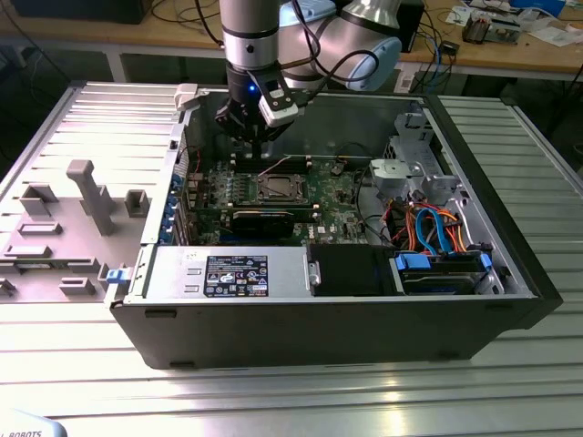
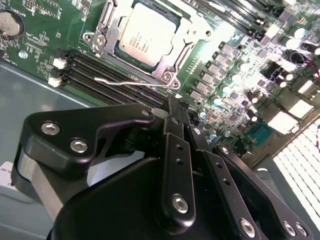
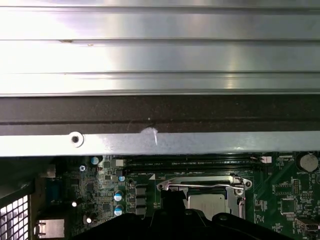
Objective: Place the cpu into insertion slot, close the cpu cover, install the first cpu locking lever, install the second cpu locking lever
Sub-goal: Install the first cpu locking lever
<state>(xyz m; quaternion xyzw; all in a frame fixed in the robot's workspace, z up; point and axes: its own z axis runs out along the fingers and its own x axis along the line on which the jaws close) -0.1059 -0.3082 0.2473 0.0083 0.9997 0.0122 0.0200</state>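
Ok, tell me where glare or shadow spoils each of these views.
First wrist view: the ribbed metal table glares near white, while the motherboard below sits in shade. Second wrist view: a bright patch washes out the board's components, and the vent grille is blown out; the cpu stays legible. Exterior view: the case interior is dim, the claw dark.

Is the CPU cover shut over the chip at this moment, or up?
Shut: in the second wrist view the cpu cover lies flat around the cpu, whose silvery top shows through its window.

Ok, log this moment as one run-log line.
cpu: seated in insertion slot | cpu cover: closed | locking lever: unlatched | gripper: above memory slots, holding nothing
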